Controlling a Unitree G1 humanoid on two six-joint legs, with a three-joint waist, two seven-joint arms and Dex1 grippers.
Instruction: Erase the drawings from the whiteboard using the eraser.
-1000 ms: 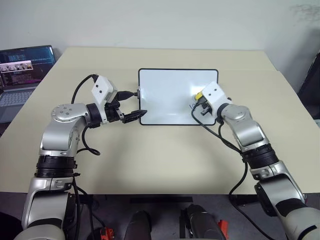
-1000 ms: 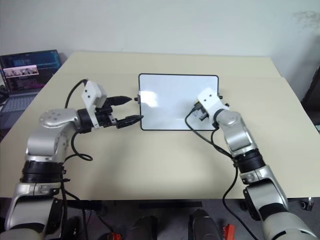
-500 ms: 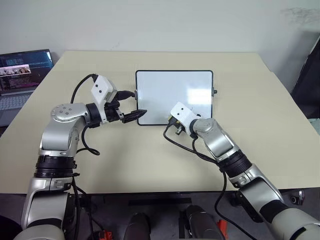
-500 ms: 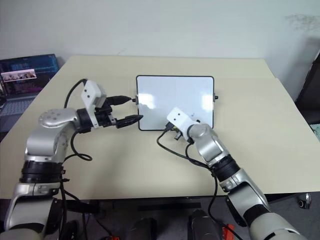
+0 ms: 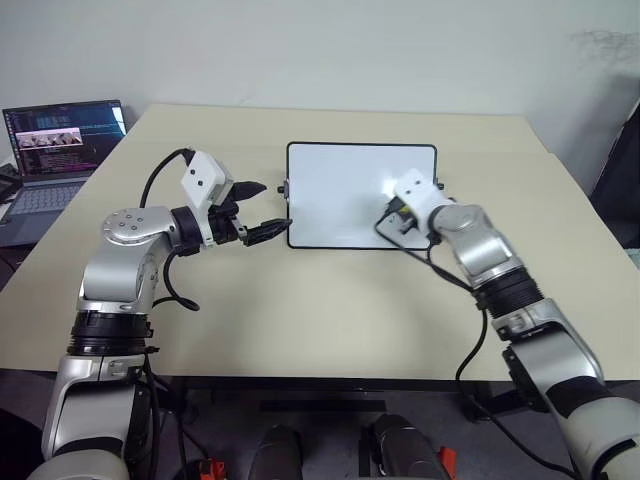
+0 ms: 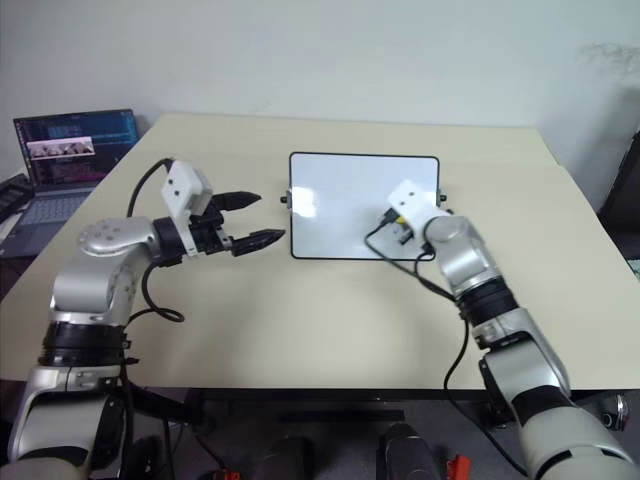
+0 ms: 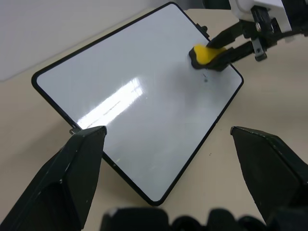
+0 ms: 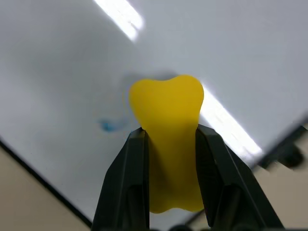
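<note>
The whiteboard (image 5: 340, 190) lies flat on the table's far middle. My right gripper (image 5: 396, 213) is shut on the yellow eraser (image 8: 166, 101), which is pressed on the board near its right near corner; the eraser (image 7: 204, 54) also shows in the left wrist view. Of the drawings, a faint blue smudge (image 8: 109, 126) lies beside the eraser, and a tiny dark dot (image 7: 206, 79) marks the board close by. My left gripper (image 5: 272, 206) hovers open at the board's left edge, holding nothing.
An open laptop (image 5: 62, 150) stands off the table's far left corner. Bare beige table (image 5: 330, 300) stretches in front of the board. Black cables hang from both wrists, and small black knobs (image 5: 284, 188) stick out from the board's short sides.
My right gripper, still holding the eraser, swept left along the board's near edge and came back to its right side. The camera shifted. The left arm stayed still.
</note>
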